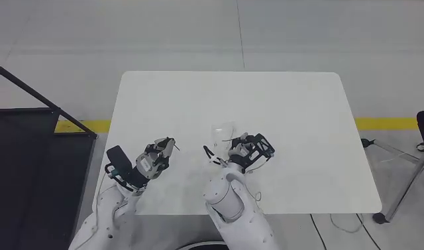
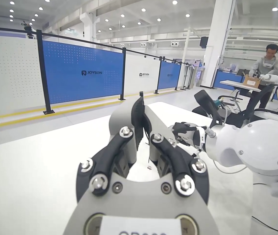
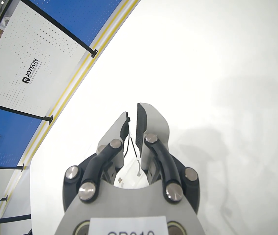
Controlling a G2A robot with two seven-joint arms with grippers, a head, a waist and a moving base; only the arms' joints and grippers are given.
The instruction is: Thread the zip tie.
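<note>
Near the front edge of the table (image 1: 298, 104), both arms are held well above the surface, their tips apart with bare tabletop between them. A thin black tie (image 2: 141, 95) is pinched in the left gripper (image 2: 142, 105). Its fingers are clenched on the strap, and only a short tip stands out beyond them. The short overhang probably leaves the strap stiff enough to be aimed, since threading needs a steady point.

At the tip of the right gripper (image 3: 133, 114) a small black head (image 3: 128, 119) is seen, with a fine black strand trailing back from it. Whether the head is actually grasped cannot be told, nor whether it belongs to the same tie. It is presented at the very tip, probably so that its slot is left open to the incoming strap. A clear bag (image 1: 222, 129) lies flat on the table just beyond the right gripper; what it contains cannot be made out.

The left arm is bent at the elbow, and its gripper is pointed forward and inward, toward the right arm. The right arm is folded close to the table edge, with the wrist turned so that its gripper is aimed toward the robot's left side. The two tips are roughly facing but not lined up, so threading is judged not yet begun.
</note>
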